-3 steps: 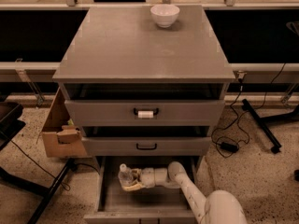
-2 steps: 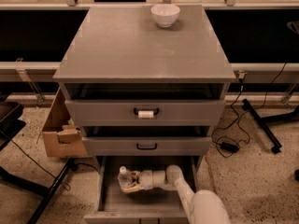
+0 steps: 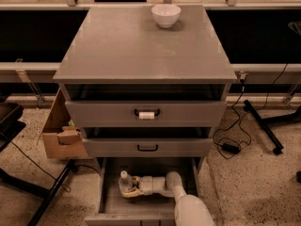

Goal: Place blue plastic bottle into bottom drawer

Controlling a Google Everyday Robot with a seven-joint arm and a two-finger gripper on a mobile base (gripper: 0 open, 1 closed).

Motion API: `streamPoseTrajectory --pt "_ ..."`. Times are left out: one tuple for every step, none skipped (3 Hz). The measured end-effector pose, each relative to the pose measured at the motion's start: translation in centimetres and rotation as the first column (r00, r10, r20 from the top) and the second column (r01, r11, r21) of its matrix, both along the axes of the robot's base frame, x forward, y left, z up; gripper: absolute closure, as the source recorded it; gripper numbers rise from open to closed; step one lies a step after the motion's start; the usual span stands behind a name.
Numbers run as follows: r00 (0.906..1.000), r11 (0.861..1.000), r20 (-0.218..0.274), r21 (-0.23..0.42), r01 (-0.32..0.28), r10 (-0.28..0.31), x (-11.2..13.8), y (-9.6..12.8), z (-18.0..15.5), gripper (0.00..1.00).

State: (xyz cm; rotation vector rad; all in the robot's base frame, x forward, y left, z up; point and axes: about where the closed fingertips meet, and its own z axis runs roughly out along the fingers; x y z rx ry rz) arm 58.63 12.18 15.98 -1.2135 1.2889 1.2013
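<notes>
Pincer [image 3: 130, 190] is low inside the open bottom drawer [image 3: 112, 207], left of centre, right against the blue plastic bottle [image 3: 125, 182]. Whether it clasps the bottle or has already let go cannot be told at this moment.

Change noted: over the last second the pincer and the bottle have moved lower in the drawer. The white arm [image 3: 190, 210] has moved too, its lower part swinging leftward across the drawer's front edge. The bottle stands roughly upright, white cap uppermost, near the drawer's left wall.

Finding: the bottle is within the drawer's walls and appears to be at or close to the drawer floor. In my judgement the carry is over and the task stands at the release. What remains is to free the bottle without toppling it and to bring the arm out over the front edge.

Surface: the grey cabinet top [image 3: 141, 51] bears a white bowl [image 3: 166, 15] near its rear edge. The top drawer [image 3: 146, 114], with a white-tagged handle, and the middle drawer [image 3: 147, 147] each stand slightly out.

Room: speckled floor [image 3: 256, 192]. An open cardboard box [image 3: 59, 136] sits against the cabinet's left side, and black cables [image 3: 230, 147] trail to its right.
</notes>
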Motion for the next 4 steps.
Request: streamPoseTrajectory --pt "1.0 1.0 0.001 -0.003 0.005 -0.005 0.25 -0.11 -0.1 0.81" --pt "1.0 1.0 0.001 -0.003 0.005 -0.005 0.24 -0.11 -0.1 0.59" --pt "1.0 1.0 0.001 -0.003 0.005 -0.005 0.24 -0.1 -0.1 0.28" --pt "1.0 1.0 0.001 -0.003 0.005 -0.005 0.24 -0.1 -0.1 0.04"
